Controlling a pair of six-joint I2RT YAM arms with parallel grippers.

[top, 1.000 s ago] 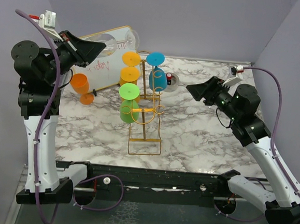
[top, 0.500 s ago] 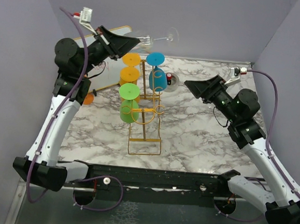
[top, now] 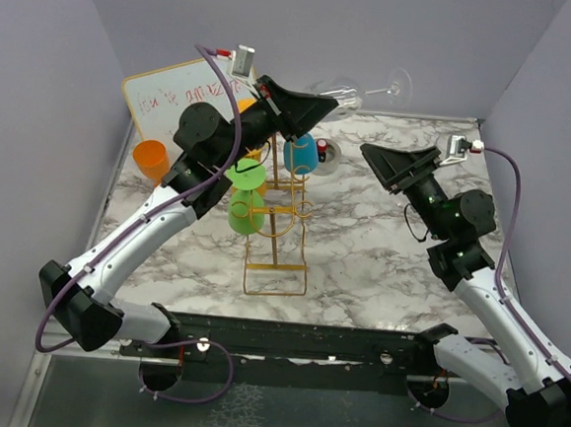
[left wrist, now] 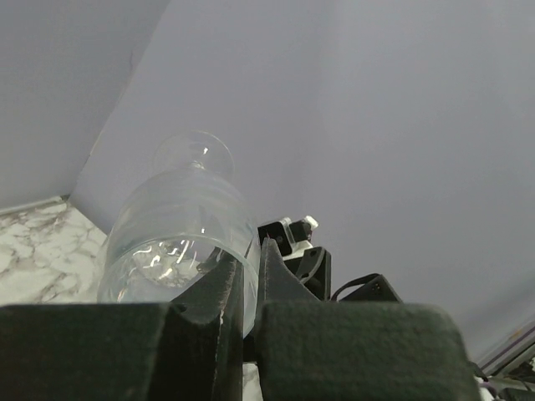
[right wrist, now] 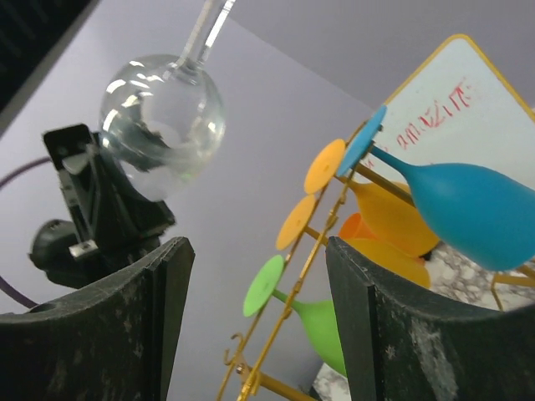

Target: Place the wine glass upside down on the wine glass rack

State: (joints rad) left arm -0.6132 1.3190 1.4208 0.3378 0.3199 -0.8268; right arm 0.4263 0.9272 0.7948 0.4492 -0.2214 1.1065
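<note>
found the wine glass (top: 344, 94) aloft near the back wall, above the far edge of the bench (top: 381, 261), up and to the right of the top of the wine glass rack (top: 276, 228), clear of its hooks. 
noted its long axis near horizontal in the top view: bowl at the left claw (top: 324, 106), stem and foot pointing right. judged it neither upright nor inverted. 
confirmed the left claw clamped on the bowl's rim, fingers almost together with the glass wall pinched between them. 
confirmed the right claw (right wrist: 257, 242) spread wide, holding nothing, raised right of the rack and aimed at the bowl. 
recorded a blue glass (top: 300, 155) and a green glass (top: 244, 210) hanging bowl-down on the rack. 
recorded an orange cup (top: 151, 158) and a whiteboard (top: 176, 91) at the far left.

could not see the rim's grip point behind the fingers in the left wrist view, nor the stem behind the bowl. 
lost the foot past the top edge in the right wrist view. 
found the rack's upper post and the yellow glasses largely covered by the left arm from above. 
could not read the whiteboard writing.
</note>
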